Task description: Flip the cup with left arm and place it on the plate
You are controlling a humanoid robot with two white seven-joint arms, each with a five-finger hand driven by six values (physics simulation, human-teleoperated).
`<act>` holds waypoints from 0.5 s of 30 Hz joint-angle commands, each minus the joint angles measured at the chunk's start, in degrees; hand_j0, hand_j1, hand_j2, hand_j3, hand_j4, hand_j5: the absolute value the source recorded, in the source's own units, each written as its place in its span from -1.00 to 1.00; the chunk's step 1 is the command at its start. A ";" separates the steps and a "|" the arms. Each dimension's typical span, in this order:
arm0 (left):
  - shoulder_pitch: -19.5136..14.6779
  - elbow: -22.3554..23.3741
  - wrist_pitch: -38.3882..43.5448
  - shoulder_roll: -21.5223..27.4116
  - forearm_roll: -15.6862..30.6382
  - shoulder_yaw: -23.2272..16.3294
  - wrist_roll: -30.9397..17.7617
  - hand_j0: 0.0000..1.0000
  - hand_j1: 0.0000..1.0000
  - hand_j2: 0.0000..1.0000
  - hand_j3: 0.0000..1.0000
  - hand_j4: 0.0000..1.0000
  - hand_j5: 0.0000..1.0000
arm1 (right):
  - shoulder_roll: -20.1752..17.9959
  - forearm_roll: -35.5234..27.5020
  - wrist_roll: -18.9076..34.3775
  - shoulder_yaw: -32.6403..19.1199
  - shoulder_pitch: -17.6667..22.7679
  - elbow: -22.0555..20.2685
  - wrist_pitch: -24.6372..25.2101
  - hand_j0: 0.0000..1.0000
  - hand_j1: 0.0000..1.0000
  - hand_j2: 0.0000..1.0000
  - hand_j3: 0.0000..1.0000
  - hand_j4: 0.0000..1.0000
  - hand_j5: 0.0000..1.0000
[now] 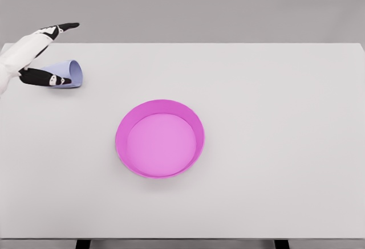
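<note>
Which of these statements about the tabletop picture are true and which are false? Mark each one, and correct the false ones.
1. The cup lies on its side. True.
2. The cup is on the pink plate. False: it lies on the white table, at the far left, apart from the plate.
3. The left hand is at the cup, with one finger lying across it. True.
4. The plate holds a spoon. False: nothing lies in it.
5. The right hand reaches toward the plate. False: no right arm is in view.
</note>
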 commanded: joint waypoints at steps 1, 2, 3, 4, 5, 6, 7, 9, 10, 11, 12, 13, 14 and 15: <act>0.00 -0.05 -0.01 0.52 -0.01 0.02 0.06 1.00 1.00 1.00 1.00 1.00 1.00 | 0.00 0.01 0.09 0.06 0.00 -0.09 -0.08 1.00 1.00 1.00 1.00 1.00 1.00; 0.00 -0.05 -0.01 0.52 -0.01 -0.07 -0.03 1.00 1.00 1.00 1.00 1.00 1.00 | 0.00 0.01 0.00 0.06 0.00 0.00 0.01 1.00 1.00 1.00 1.00 1.00 1.00; 0.00 0.04 0.08 0.52 -0.10 -0.07 0.06 1.00 1.00 1.00 1.00 1.00 1.00 | 0.00 0.01 0.00 0.06 0.00 0.17 0.01 1.00 1.00 1.00 1.00 1.00 1.00; 0.00 -0.05 -0.01 0.61 -0.10 -0.07 0.06 1.00 1.00 1.00 1.00 1.00 1.00 | 0.00 0.01 0.00 0.06 0.00 0.17 0.01 1.00 1.00 1.00 1.00 1.00 1.00; 0.00 -0.05 -0.01 0.61 -0.10 -0.07 -0.03 1.00 1.00 1.00 1.00 1.00 1.00 | 0.00 0.01 0.00 0.06 0.00 0.08 0.01 1.00 1.00 1.00 1.00 1.00 1.00; 0.00 0.04 -0.01 0.61 -0.28 -0.07 0.06 1.00 1.00 1.00 1.00 1.00 1.00 | 0.00 0.01 0.00 -0.03 0.00 0.08 0.01 1.00 1.00 1.00 1.00 1.00 1.00; 0.00 0.04 -0.01 0.61 -0.36 -0.07 0.06 1.00 1.00 1.00 1.00 1.00 1.00 | 0.00 0.01 0.00 0.06 0.00 0.08 0.01 1.00 1.00 1.00 1.00 1.00 1.00; 0.00 0.04 -0.01 0.70 -0.54 -0.16 0.06 1.00 1.00 1.00 1.00 1.00 1.00 | 0.00 0.01 0.00 0.06 0.00 0.08 0.01 1.00 1.00 1.00 1.00 1.00 1.00; 0.00 0.04 -0.01 0.79 -0.63 -0.16 -0.03 1.00 1.00 1.00 1.00 1.00 1.00 | 0.00 0.01 0.00 -0.03 0.00 0.08 0.01 1.00 1.00 1.00 1.00 1.00 1.00; 0.00 0.04 -0.01 1.31 -0.63 -0.25 0.06 1.00 1.00 1.00 1.00 1.00 1.00 | 0.00 0.01 0.00 0.06 0.00 0.08 0.01 1.00 1.00 1.00 1.00 1.00 1.00; 0.09 0.04 -0.01 1.93 -0.63 -0.25 0.06 1.00 1.00 1.00 1.00 1.00 1.00 | 0.00 0.01 0.00 -0.03 0.00 0.08 0.01 1.00 1.00 1.00 1.00 1.00 1.00; 0.09 0.04 -0.01 2.28 -0.72 -0.25 -0.03 1.00 1.00 1.00 1.00 1.00 1.00 | 0.00 0.01 0.00 -0.03 0.00 0.08 0.01 1.00 1.00 1.00 1.00 1.00 1.00; 0.00 0.13 -0.01 2.98 -0.72 -0.25 0.06 1.00 1.00 1.00 1.00 1.00 1.00 | 0.00 0.01 0.00 -0.03 0.00 0.08 0.01 1.00 1.00 1.00 1.00 1.00 1.00; -0.09 0.13 -0.01 3.07 -0.80 -0.34 -0.03 1.00 1.00 1.00 1.00 1.00 1.00 | 0.00 0.01 0.00 -0.03 0.00 0.08 0.01 1.00 1.00 1.00 1.00 1.00 1.00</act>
